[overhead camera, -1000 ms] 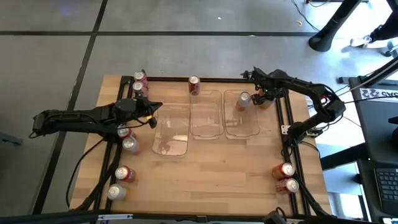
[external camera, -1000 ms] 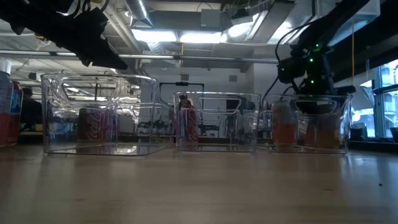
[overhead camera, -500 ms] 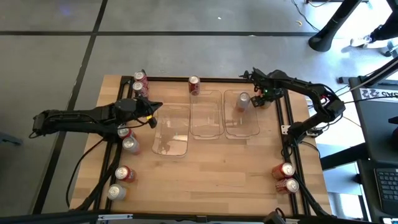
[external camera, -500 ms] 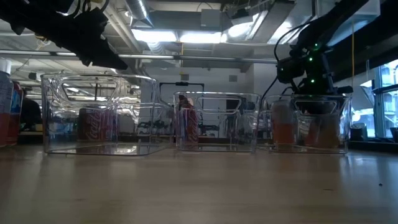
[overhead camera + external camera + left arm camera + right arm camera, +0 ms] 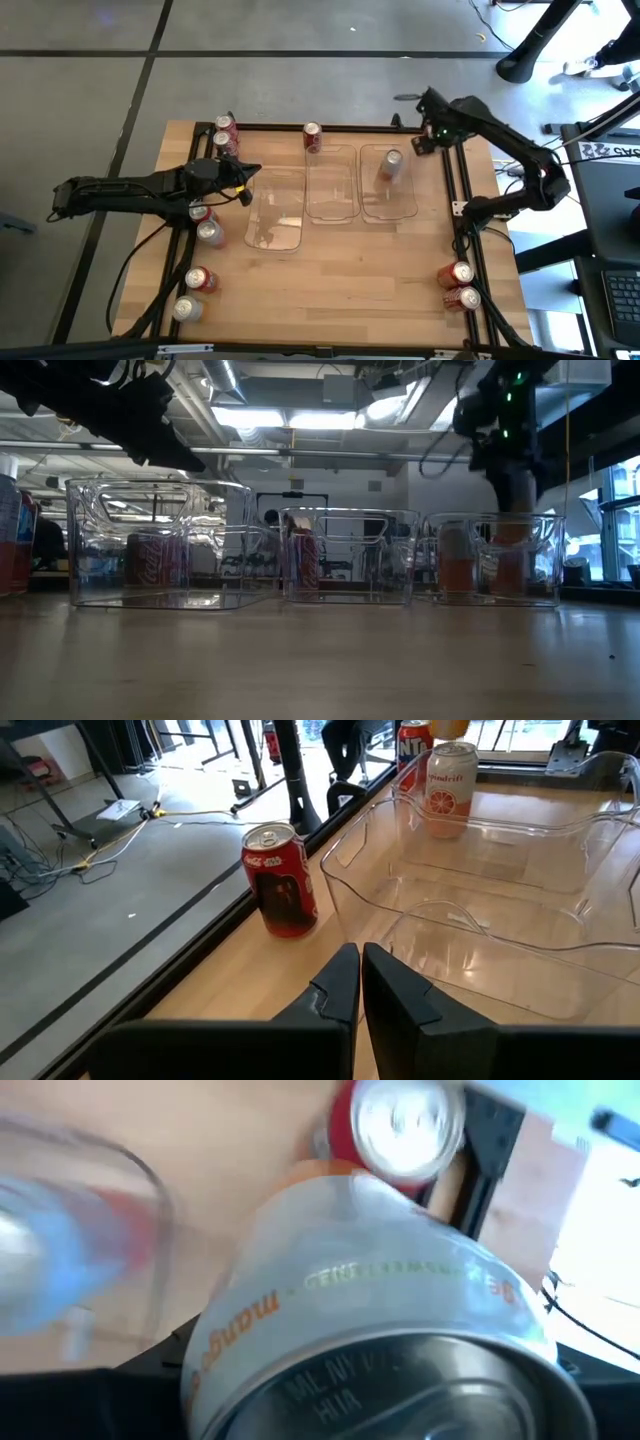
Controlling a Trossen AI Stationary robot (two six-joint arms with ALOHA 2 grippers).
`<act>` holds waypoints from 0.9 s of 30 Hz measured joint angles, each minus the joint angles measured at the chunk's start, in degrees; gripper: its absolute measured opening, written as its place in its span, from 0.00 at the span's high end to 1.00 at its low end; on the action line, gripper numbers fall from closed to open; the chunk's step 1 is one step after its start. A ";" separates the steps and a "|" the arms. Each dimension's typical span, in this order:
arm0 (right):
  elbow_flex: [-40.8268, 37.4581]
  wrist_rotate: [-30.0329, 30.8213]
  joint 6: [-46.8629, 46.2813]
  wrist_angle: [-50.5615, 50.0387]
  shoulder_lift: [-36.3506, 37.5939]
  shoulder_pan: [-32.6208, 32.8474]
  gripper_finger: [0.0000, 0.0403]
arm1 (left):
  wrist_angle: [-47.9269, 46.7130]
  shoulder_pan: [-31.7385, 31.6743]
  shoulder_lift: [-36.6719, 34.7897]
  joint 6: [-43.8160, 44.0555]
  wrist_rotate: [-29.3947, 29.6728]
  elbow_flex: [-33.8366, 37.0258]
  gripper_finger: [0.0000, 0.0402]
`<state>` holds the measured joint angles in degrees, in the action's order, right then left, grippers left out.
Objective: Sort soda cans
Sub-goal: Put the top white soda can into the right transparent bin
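Right fingers now clamped on pale mango can, raised off tabletop at far right corner, just beside right tray; second ago they stood wider and lower there. Pick looks done; likely next: drop beside similar can already inside that tray. Left fingers together, hovering at left tray edge

Three clear trays, twelve soda cans, two arms
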<state>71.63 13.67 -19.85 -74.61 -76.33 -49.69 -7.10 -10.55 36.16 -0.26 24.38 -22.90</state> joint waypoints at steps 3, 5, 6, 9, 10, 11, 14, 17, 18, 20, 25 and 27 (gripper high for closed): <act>4.84 -2.89 0.24 0.09 1.29 2.48 0.30 | -0.01 0.00 0.00 -0.83 0.00 0.00 0.97; 8.28 -5.38 0.67 1.53 1.73 5.07 0.30 | -0.01 0.00 0.00 -1.66 0.00 0.00 0.97; 9.97 -6.36 0.79 2.02 1.78 6.70 0.30 | 0.01 0.00 0.00 -1.64 0.00 0.00 0.97; 12.66 -7.23 1.06 3.92 1.88 13.35 0.30 | -0.01 0.00 -0.02 -1.69 0.02 0.00 0.97; 12.91 -7.32 1.01 4.74 1.85 15.79 0.30 | 0.01 0.00 -0.01 -1.73 0.00 0.00 0.97; 12.92 -7.53 0.56 5.15 1.83 18.49 0.30 | 0.01 0.00 0.00 -1.78 0.00 0.00 0.97; 11.07 -8.28 -2.94 4.04 1.83 26.15 0.30 | 0.01 0.00 -0.01 -1.74 0.00 0.00 0.97; 8.08 -8.01 -8.25 3.64 1.74 32.86 0.30 | 0.01 0.00 0.00 -1.36 0.02 0.00 0.97; 7.00 -7.51 -10.14 3.93 1.75 34.73 0.30 | 0.01 0.00 -0.02 -1.19 0.00 0.00 0.97; 4.63 -6.46 -14.13 4.51 1.70 37.78 0.30 | 0.01 0.00 0.00 -1.23 0.00 0.00 0.97; -1.93 -3.53 -25.98 4.91 0.38 41.52 0.30 | 0.02 0.00 0.00 -1.08 0.00 0.00 0.97; -4.80 -3.28 -28.74 5.62 -0.55 41.49 0.30 | 0.03 0.04 0.00 -1.02 0.00 0.00 0.97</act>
<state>66.82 10.40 -48.59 -68.99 -76.88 -8.20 -7.07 -10.50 36.16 -1.28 24.38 -22.90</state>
